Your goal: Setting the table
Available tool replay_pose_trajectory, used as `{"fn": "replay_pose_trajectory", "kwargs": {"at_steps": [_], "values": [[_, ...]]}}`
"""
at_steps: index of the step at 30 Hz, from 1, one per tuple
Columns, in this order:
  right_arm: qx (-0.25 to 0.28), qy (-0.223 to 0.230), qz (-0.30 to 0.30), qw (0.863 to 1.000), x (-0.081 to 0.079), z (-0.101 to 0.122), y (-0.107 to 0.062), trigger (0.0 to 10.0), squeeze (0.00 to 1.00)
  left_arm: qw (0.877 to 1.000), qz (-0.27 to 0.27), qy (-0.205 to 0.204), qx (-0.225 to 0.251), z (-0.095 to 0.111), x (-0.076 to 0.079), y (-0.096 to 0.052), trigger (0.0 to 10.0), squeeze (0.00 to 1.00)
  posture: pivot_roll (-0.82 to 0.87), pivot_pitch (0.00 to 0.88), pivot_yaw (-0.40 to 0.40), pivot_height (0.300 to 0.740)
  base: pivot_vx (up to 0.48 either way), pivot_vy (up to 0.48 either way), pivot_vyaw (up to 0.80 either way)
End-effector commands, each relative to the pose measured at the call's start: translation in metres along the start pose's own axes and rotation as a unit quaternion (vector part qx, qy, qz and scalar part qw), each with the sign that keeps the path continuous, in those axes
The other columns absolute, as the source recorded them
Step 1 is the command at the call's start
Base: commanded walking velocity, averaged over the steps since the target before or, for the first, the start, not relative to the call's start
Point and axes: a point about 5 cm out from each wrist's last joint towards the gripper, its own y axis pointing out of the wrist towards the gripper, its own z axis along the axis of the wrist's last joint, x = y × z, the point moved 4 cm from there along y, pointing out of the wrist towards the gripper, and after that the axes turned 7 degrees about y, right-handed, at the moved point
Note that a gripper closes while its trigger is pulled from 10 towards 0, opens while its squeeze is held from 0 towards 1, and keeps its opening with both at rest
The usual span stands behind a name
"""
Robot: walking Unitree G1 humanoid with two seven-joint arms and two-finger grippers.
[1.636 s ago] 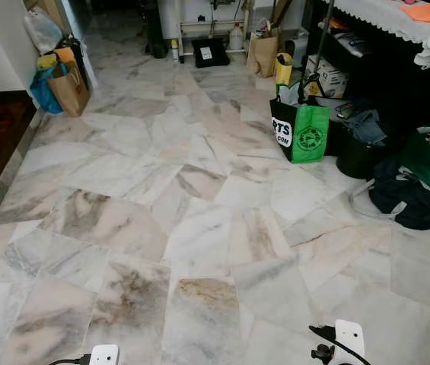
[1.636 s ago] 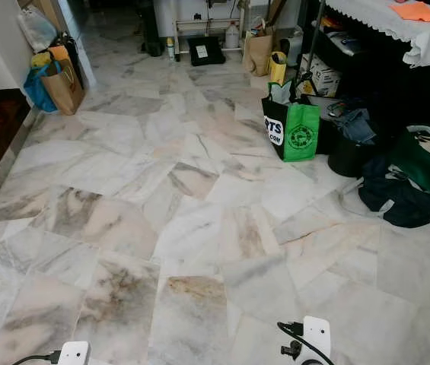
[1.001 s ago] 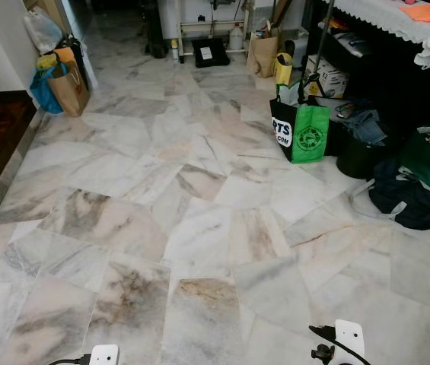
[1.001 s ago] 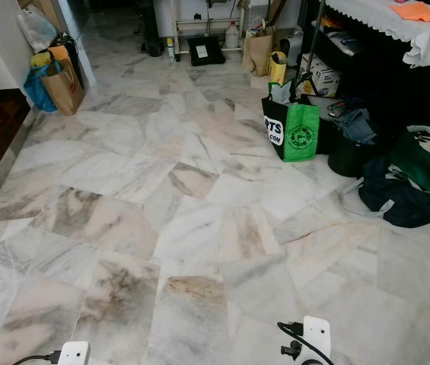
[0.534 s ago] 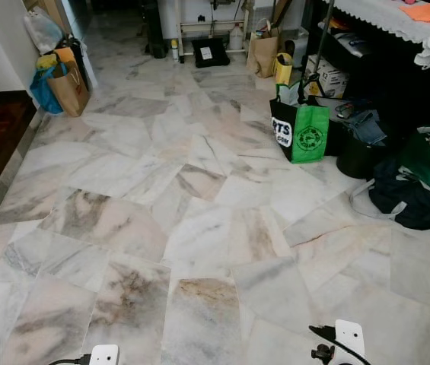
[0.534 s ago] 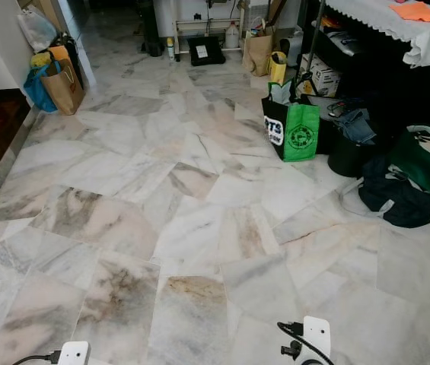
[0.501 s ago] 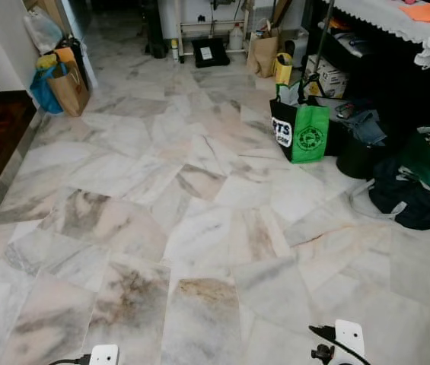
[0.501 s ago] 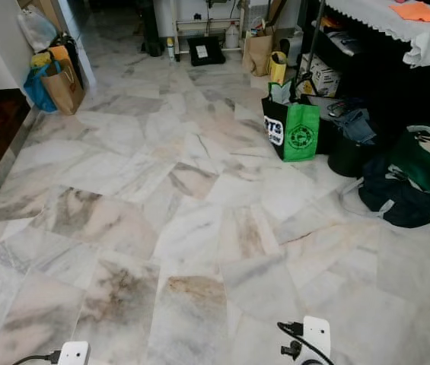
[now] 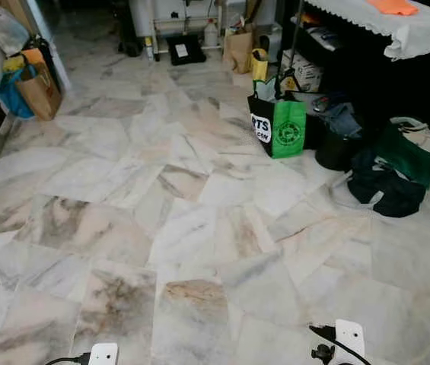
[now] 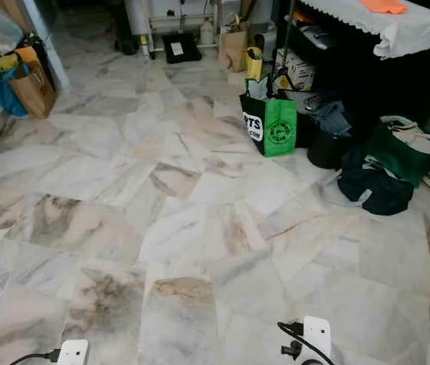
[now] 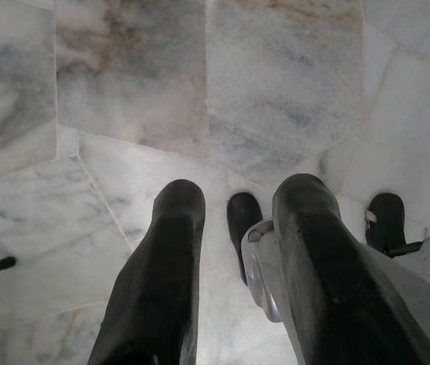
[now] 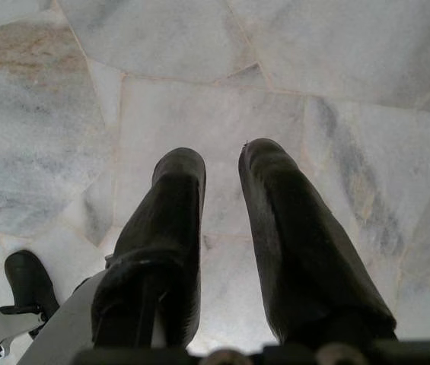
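Marble floor [image 9: 199,228]. Green tote bag [image 9: 278,125], right of centre, white patch lettered "PTS" partly legible. Table [image 9: 397,23] under a white cloth, far right corner, orange cloth [image 9: 392,6] on top. Brown paper bag [image 9: 38,91], far left. Left gripper [image 11: 237,220] and right gripper [image 12: 222,182]: both hang over bare floor, fingers parted narrowly, empty.

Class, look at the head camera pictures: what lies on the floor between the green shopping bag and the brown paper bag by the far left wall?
In the left eye view, only bare marble floor lies between the green shopping bag and the brown paper bag.
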Motion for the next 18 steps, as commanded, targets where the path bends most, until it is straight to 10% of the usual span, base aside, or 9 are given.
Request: {"fn": "replay_pose_trajectory", "kwargs": {"at_steps": [1, 18], "values": [[-0.001, 0.046, 0.012, 0.999, -0.001, 0.020, 0.004, 10.0, 0.00, 0.997, 0.013, -0.058, -0.046, 0.009, 0.016, 0.009, 10.0, 0.00, 0.01, 0.053, -0.042, 0.740, 0.000, 0.000, 0.00], [-0.006, 0.055, 0.014, 0.998, -0.007, 0.019, 0.004, 10.0, 0.00, 0.997, 0.024, -0.047, -0.049, -0.015, -0.029, -0.005, 10.0, 0.00, -0.04, 0.049, -0.037, 0.740, 0.000, 0.000, -0.71]]}}
